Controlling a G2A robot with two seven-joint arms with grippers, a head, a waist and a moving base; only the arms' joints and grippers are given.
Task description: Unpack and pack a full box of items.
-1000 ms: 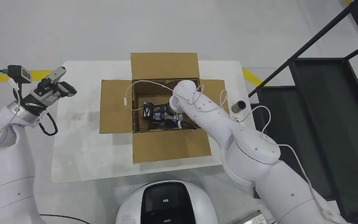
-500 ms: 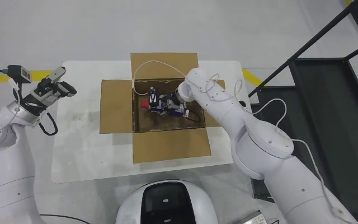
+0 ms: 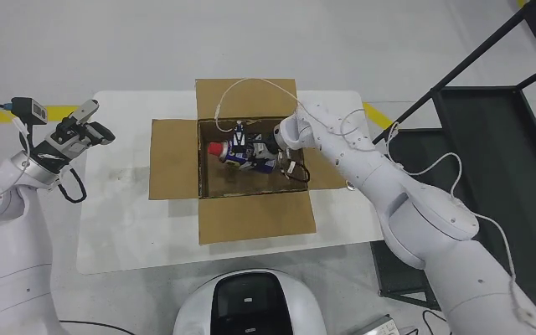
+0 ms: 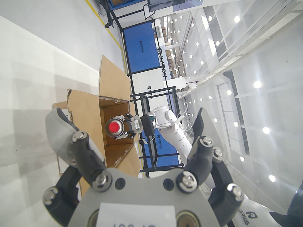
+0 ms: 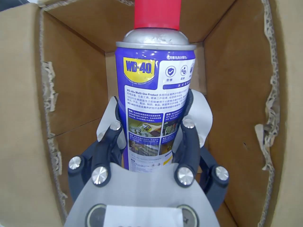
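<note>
**Right claw lifts the spray can in the box**

Right claw point(image 5: 153, 109) is shut tight around the blue spray can point(image 5: 155, 72). The red cap point(image 3: 216, 149) points to the robot's left. The can is held inside the open cardboard box point(image 3: 247, 99) on the white surface point(image 3: 126, 218). A second ago it was lower; now it is higher up. Left claw point(image 4: 127, 119) stays wide open and empty by the surface's left edge.
</note>
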